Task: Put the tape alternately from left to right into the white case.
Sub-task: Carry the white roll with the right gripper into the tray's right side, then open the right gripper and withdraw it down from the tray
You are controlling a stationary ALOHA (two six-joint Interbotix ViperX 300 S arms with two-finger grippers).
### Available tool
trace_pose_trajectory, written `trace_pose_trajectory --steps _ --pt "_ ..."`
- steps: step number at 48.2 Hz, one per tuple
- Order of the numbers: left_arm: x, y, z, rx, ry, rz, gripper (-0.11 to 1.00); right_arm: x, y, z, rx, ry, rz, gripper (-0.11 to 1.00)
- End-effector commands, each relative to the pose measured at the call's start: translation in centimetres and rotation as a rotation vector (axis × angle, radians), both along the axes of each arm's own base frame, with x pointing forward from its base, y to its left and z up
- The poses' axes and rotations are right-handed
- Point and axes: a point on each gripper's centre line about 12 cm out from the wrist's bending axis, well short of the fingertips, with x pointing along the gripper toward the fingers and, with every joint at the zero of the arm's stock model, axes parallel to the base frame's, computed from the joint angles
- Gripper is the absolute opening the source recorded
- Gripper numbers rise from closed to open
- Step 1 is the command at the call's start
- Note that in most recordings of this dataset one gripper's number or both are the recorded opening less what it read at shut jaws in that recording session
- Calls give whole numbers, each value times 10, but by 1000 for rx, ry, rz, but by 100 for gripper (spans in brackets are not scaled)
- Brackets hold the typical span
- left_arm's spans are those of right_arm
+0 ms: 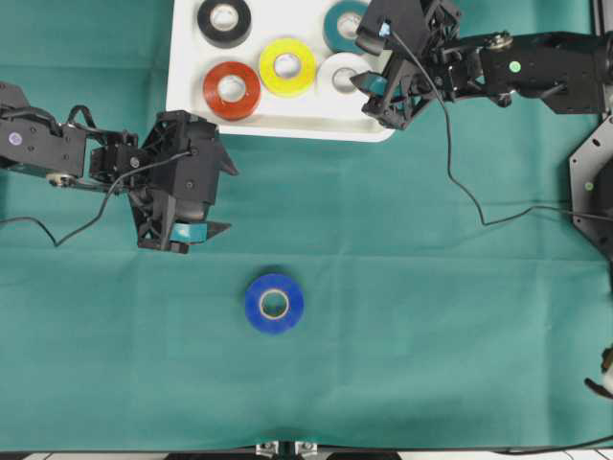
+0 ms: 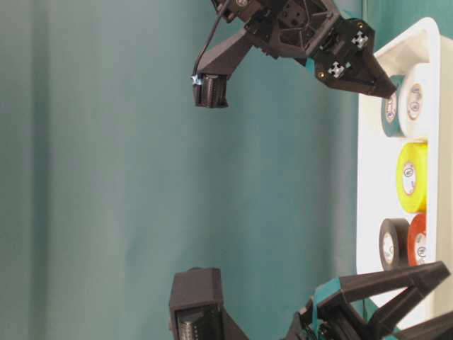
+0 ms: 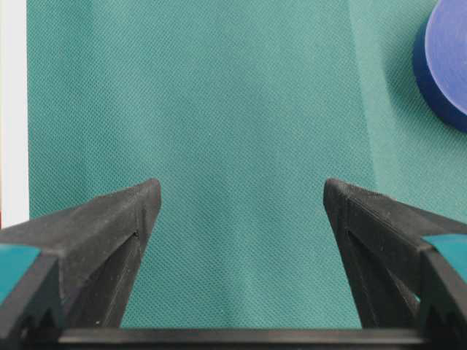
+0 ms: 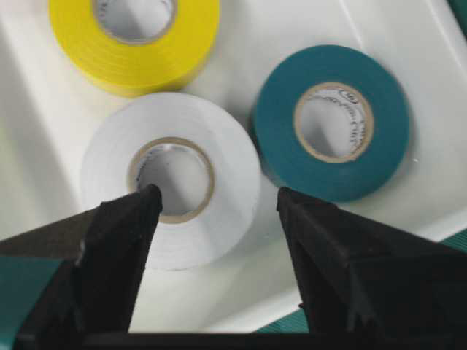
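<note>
Item 1: blue roll [image 1: 274,303], the only tape outside the white case [image 1: 188,57]. It lies flat on the green cloth [image 1: 431,316], core upward (so no long axis to line up with), toward the near edge of the overhead view.

Relation to jaws: the roll sits below and to the right of the left gripper [image 1: 199,231] in the overhead view, near but apart. In the left wrist view it shows only at the upper right corner, outside the line between the fingers. The left arm is clearly the nearer; the right gripper [image 1: 367,81] is well apart, over the case.

Jaws: left stands wide open and empty. Right is also spread, holding nothing, with 1 finger over the white roll [image 4: 171,179], which lies flat in the case.

Case contents: 5 rolls, namely black [image 1: 224,21], orange-red [image 1: 231,90], yellow [image 1: 287,66], white, and teal [image 4: 332,122].
</note>
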Motion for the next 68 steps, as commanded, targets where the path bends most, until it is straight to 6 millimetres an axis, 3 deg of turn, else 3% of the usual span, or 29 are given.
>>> trace_pose_trajectory --steps 1,28,68 --pt "-1 -2 6 -2 -24 -3 60 3 1 7 4 -38 13 72" --pt "-1 -2 7 -2 -24 -3 60 15 47 19 56 -154 190 71" --pt "0 -2 6 -3 -18 -2 60 18 128 14 62 -101 385 71"
